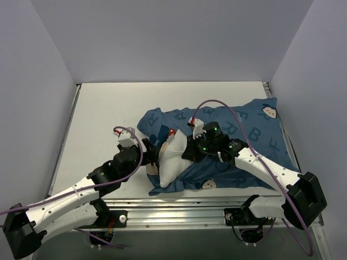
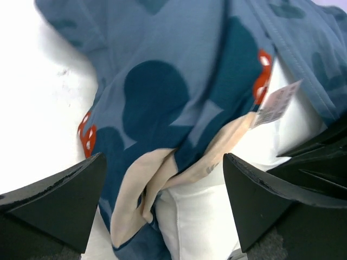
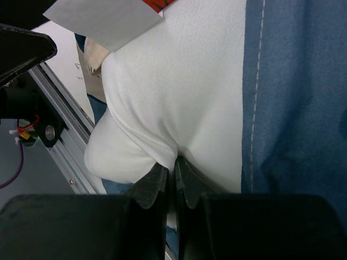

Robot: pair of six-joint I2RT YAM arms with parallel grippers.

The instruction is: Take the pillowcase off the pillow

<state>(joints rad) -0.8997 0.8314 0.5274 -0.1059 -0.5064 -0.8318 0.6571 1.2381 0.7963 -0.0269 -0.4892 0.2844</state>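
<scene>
The dark blue pillowcase (image 1: pixel 244 130) lies spread over the right half of the table. One white end of the pillow (image 1: pixel 171 160) sticks out of its left opening. My right gripper (image 1: pixel 187 149) is shut on a pinch of the pillow's white cloth (image 3: pixel 179 81), with the pillowcase (image 3: pixel 298 108) just to its right. My left gripper (image 1: pixel 154 153) is at the opening with its jaws wide open. In the left wrist view, the beige-lined hem of the pillowcase (image 2: pixel 179 81) and the pillow (image 2: pixel 211 216) lie between the fingers of the left gripper (image 2: pixel 162 162), which touch neither.
A white care label (image 2: pixel 276 103) hangs at the pillowcase's opening; it also shows in the right wrist view (image 3: pixel 103 19). The metal rail (image 1: pixel 184 206) at the table's near edge runs just below the pillow. Grey walls enclose the table on three sides.
</scene>
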